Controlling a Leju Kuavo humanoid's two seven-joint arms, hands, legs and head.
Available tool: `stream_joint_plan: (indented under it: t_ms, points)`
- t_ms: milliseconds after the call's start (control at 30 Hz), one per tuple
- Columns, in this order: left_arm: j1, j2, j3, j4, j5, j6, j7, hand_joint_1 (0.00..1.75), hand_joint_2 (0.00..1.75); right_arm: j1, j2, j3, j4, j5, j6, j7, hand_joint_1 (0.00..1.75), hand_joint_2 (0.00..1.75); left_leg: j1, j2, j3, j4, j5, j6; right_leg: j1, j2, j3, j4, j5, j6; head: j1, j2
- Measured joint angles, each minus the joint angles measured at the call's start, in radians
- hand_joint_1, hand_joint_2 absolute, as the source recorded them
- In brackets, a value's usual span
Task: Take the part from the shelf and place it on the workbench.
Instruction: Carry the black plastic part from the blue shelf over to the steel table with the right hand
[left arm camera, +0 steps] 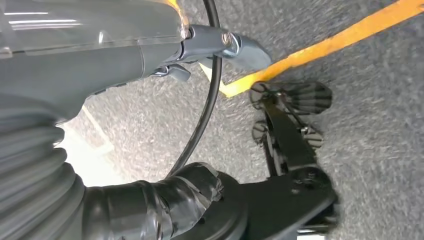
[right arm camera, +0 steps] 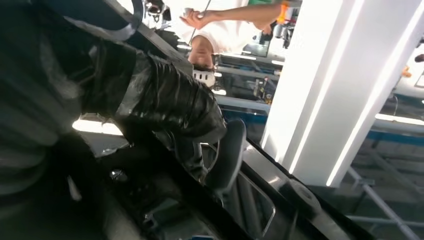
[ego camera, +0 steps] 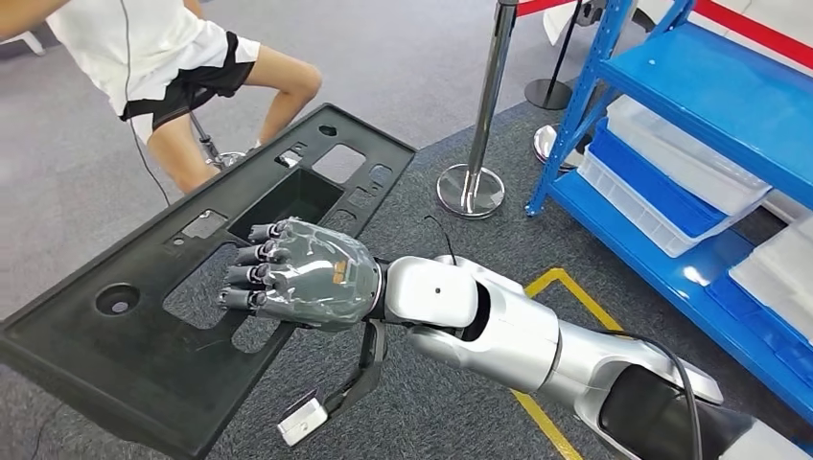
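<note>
From the head view, my right hand [ego camera: 305, 276] clamps the long, flat black plastic panel [ego camera: 144, 316] with cut-outs, held above the floor, stiff but unwieldy; from the right wrist, fingers [right arm camera: 227, 155] hook its edge; my left hand's grasp I cannot tell.

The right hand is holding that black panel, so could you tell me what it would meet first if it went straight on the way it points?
Probably the person seated beyond the panel; depth is unclear.
</note>
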Motion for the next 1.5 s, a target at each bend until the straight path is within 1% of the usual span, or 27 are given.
stream_joint_plan:
  t_ms: [33, 67, 133, 200, 267, 333, 400, 467, 500, 533, 567, 600, 633, 700, 767, 833, 900, 967, 1033, 1067, 1100, 1200, 1267, 1333, 1367, 1400, 1500]
  points:
    - [0.000, -0.001, 0.000, 0.000, 0.002, 0.000, 0.000, 0.00, 1.75, 0.001, 0.000, 0.000, 0.000, 0.000, 0.000, 0.000, 1.75, 1.75, 0.003, 0.004, -0.015, 0.043, -0.014, -0.003, 0.001, -0.013, -0.002, 0.001, 0.000, 0.000, 0.000, 0.000]
    - [0.001, -0.002, 0.000, 0.000, 0.005, -0.001, 0.001, 0.00, 1.75, 0.001, 0.000, 0.000, 0.001, 0.000, 0.000, 0.000, 1.75, 1.75, 0.005, 0.006, -0.011, 0.049, -0.010, -0.005, 0.002, -0.026, -0.004, 0.003, 0.000, 0.000, 0.000, 0.000]
    - [0.003, -0.002, 0.000, 0.000, 0.010, -0.004, -0.001, 0.00, 1.75, 0.000, 0.000, 0.000, 0.001, 0.000, 0.000, 0.000, 1.75, 1.75, 0.007, 0.021, 0.056, -0.054, 0.041, -0.006, 0.003, -0.050, -0.005, 0.006, 0.000, 0.002, 0.000, 0.000]
    - [0.001, -0.002, 0.000, 0.000, 0.012, -0.005, -0.003, 0.00, 1.75, -0.002, 0.001, 0.000, 0.000, 0.000, 0.000, 0.000, 1.75, 1.75, -0.001, 0.055, 0.130, -0.184, 0.077, 0.000, 0.007, -0.071, -0.006, 0.008, -0.002, 0.008, 0.000, 0.000]
    - [0.000, -0.002, 0.000, 0.000, 0.014, 0.001, -0.001, 0.00, 1.75, -0.002, 0.002, 0.000, 0.000, 0.002, 0.000, 0.002, 1.75, 1.75, -0.011, 0.065, 0.147, -0.227, 0.080, 0.012, 0.011, -0.087, -0.008, 0.009, 0.000, 0.017, 0.001, 0.000]
    - [0.003, -0.002, 0.000, 0.000, 0.015, 0.003, 0.004, 0.00, 1.75, -0.003, 0.004, 0.000, 0.000, 0.004, 0.000, 0.004, 1.75, 1.75, -0.011, 0.045, 0.141, -0.233, 0.089, 0.027, 0.010, -0.097, -0.010, 0.010, 0.000, 0.027, 0.001, 0.000]
    - [0.005, -0.001, 0.000, 0.000, 0.012, -0.003, 0.002, 0.00, 1.75, -0.003, 0.005, 0.000, 0.000, 0.007, -0.001, 0.004, 1.75, 1.75, -0.008, 0.028, 0.139, -0.242, 0.099, 0.041, 0.006, -0.064, -0.024, 0.045, -0.030, 0.035, 0.001, 0.000]
    - [0.005, 0.001, 0.000, 0.000, 0.009, -0.005, -0.002, 0.00, 1.75, -0.001, 0.001, 0.000, 0.001, 0.009, -0.002, 0.003, 1.75, 1.75, -0.007, 0.011, 0.135, -0.244, 0.106, 0.052, 0.003, -0.011, -0.074, 0.159, -0.097, 0.037, 0.001, 0.000]
    - [0.004, 0.001, 0.000, 0.000, 0.008, -0.002, -0.002, 0.00, 1.75, 0.000, -0.001, 0.000, 0.002, 0.009, -0.002, 0.004, 1.75, 1.75, -0.009, 0.001, 0.132, -0.243, 0.108, 0.055, 0.004, 0.003, -0.105, 0.227, -0.127, 0.036, 0.001, 0.000]
    - [0.004, 0.000, 0.000, 0.000, 0.008, 0.002, -0.001, 0.00, 1.75, 0.001, -0.002, 0.000, 0.004, 0.010, -0.002, 0.005, 1.75, 1.75, -0.011, -0.011, 0.128, -0.242, 0.109, 0.056, 0.004, 0.010, -0.129, 0.279, -0.143, 0.035, 0.001, 0.000]
    - [0.003, 0.000, 0.000, 0.000, 0.007, 0.006, 0.000, 0.00, 1.75, 0.002, -0.003, 0.000, 0.006, 0.010, -0.001, 0.006, 1.75, 1.75, -0.012, -0.024, 0.125, -0.239, 0.110, 0.057, 0.005, 0.013, -0.137, 0.295, -0.139, 0.032, 0.001, 0.000]
    - [0.003, -0.001, 0.000, 0.000, 0.007, 0.007, 0.001, 0.00, 1.75, 0.003, -0.003, 0.001, 0.007, 0.010, -0.001, 0.006, 1.75, 1.75, -0.014, -0.037, 0.123, -0.237, 0.110, 0.058, 0.005, 0.015, -0.126, 0.275, -0.116, 0.029, 0.001, 0.000]
    - [0.003, -0.001, 0.000, 0.000, 0.007, 0.007, 0.001, 0.00, 1.75, 0.002, -0.003, 0.001, 0.007, 0.010, 0.000, 0.006, 1.75, 1.75, -0.015, -0.051, 0.123, -0.234, 0.111, 0.058, 0.006, 0.023, -0.097, 0.217, -0.080, 0.024, 0.001, 0.000]
    - [0.003, -0.002, 0.000, 0.000, 0.006, 0.003, -0.001, 0.00, 1.75, 0.001, -0.004, 0.000, 0.007, 0.011, 0.000, 0.005, 1.75, 1.75, -0.016, -0.076, 0.119, -0.228, 0.112, 0.054, 0.006, 0.064, -0.031, 0.084, -0.024, 0.013, 0.001, 0.000]
    - [0.004, -0.002, 0.000, 0.000, 0.004, 0.000, -0.006, 0.00, 1.75, 0.000, -0.006, 0.000, 0.007, 0.012, -0.001, 0.004, 1.75, 1.75, -0.012, -0.098, 0.109, -0.225, 0.117, 0.044, 0.007, 0.090, -0.005, 0.023, -0.011, 0.011, 0.001, 0.000]
    - [0.009, -0.002, -0.001, 0.000, 0.002, 0.000, -0.008, 0.00, 1.75, -0.001, -0.006, 0.001, 0.007, 0.014, -0.001, 0.006, 1.75, 1.75, -0.007, -0.117, 0.101, -0.228, 0.123, 0.031, 0.006, 0.070, -0.002, 0.011, -0.006, 0.009, 0.001, 0.000]
    - [0.013, -0.002, -0.001, 0.000, 0.003, 0.000, -0.010, 0.00, 1.75, -0.003, -0.004, 0.001, 0.006, 0.017, -0.001, 0.007, 1.75, 1.75, -0.009, -0.085, 0.087, -0.205, 0.106, 0.021, 0.003, 0.043, 0.006, -0.008, 0.004, 0.002, 0.001, 0.000]
    - [0.011, -0.002, -0.001, 0.000, 0.004, -0.001, -0.014, 0.00, 1.75, -0.005, -0.004, 0.001, 0.006, 0.021, 0.000, 0.009, 1.75, 1.75, -0.008, -0.023, 0.043, -0.107, 0.049, 0.009, 0.003, 0.015, 0.011, -0.019, 0.009, -0.002, 0.000, 0.000]
    - [0.009, -0.003, -0.001, 0.000, 0.006, -0.003, -0.018, 0.00, 1.75, -0.005, -0.005, 0.001, 0.006, 0.024, 0.000, 0.012, 1.75, 1.75, 0.000, 0.001, -0.013, 0.016, -0.002, -0.003, 0.005, -0.014, 0.009, -0.019, 0.009, -0.003, 0.000, 0.000]
    - [0.011, -0.003, -0.001, 0.000, 0.007, -0.004, -0.019, 0.00, 1.75, -0.004, -0.006, 0.001, 0.007, 0.025, 0.000, 0.014, 1.75, 1.75, 0.005, 0.005, -0.023, 0.042, -0.006, -0.008, 0.005, -0.028, 0.007, -0.017, 0.008, -0.003, 0.000, 0.000]
    - [0.012, -0.004, -0.001, 0.000, 0.007, -0.005, -0.020, 0.00, 1.75, -0.003, -0.007, 0.001, 0.007, 0.025, 0.000, 0.015, 1.75, 1.75, 0.009, 0.009, -0.013, 0.027, 0.010, -0.013, 0.005, -0.041, 0.006, -0.016, 0.007, -0.001, 0.000, 0.000]
    - [0.012, -0.003, -0.001, 0.000, 0.009, -0.004, -0.019, 0.00, 1.75, -0.006, -0.007, 0.001, 0.007, 0.026, 0.001, 0.019, 1.75, 1.75, 0.012, 0.053, 0.095, -0.166, 0.086, -0.017, 0.005, -0.075, 0.006, -0.006, -0.003, 0.012, 0.000, 0.000]
    - [0.010, -0.003, -0.001, 0.000, 0.014, -0.005, -0.015, 0.00, 1.75, -0.009, -0.007, 0.001, 0.007, 0.029, 0.004, 0.022, 1.75, 1.75, 0.002, 0.070, 0.125, -0.230, 0.097, -0.003, 0.009, -0.093, 0.005, -0.001, -0.007, 0.021, 0.002, 0.000]
    - [0.013, -0.002, -0.001, 0.000, 0.025, -0.021, -0.007, 0.00, 1.75, -0.013, -0.006, 0.001, 0.007, 0.034, 0.009, 0.025, 1.75, 1.75, -0.004, 0.051, 0.123, -0.233, 0.101, 0.015, 0.009, -0.110, 0.007, -0.001, -0.008, 0.031, 0.002, 0.000]
    - [0.016, -0.001, -0.001, 0.000, 0.032, -0.030, -0.003, 0.00, 1.75, -0.016, -0.006, 0.001, 0.007, 0.036, 0.013, 0.028, 1.75, 1.75, -0.004, 0.041, 0.124, -0.237, 0.103, 0.022, 0.006, -0.107, 0.007, 0.003, -0.013, 0.037, 0.002, 0.000]
    - [0.017, 0.000, -0.001, 0.000, 0.037, -0.037, 0.002, 0.00, 1.75, -0.019, -0.006, 0.001, 0.007, 0.039, 0.016, 0.032, 1.75, 1.75, -0.003, 0.032, 0.125, -0.241, 0.106, 0.030, 0.003, -0.088, 0.002, 0.018, -0.026, 0.041, 0.002, 0.000]
    - [0.012, 0.001, -0.001, 0.001, 0.051, -0.042, 0.013, 0.00, 1.75, -0.027, -0.007, 0.001, 0.011, 0.050, 0.026, 0.047, 1.75, 1.75, -0.003, 0.001, 0.125, -0.248, 0.114, 0.048, -0.003, -0.003, -0.074, 0.184, -0.116, 0.042, 0.003, 0.000]
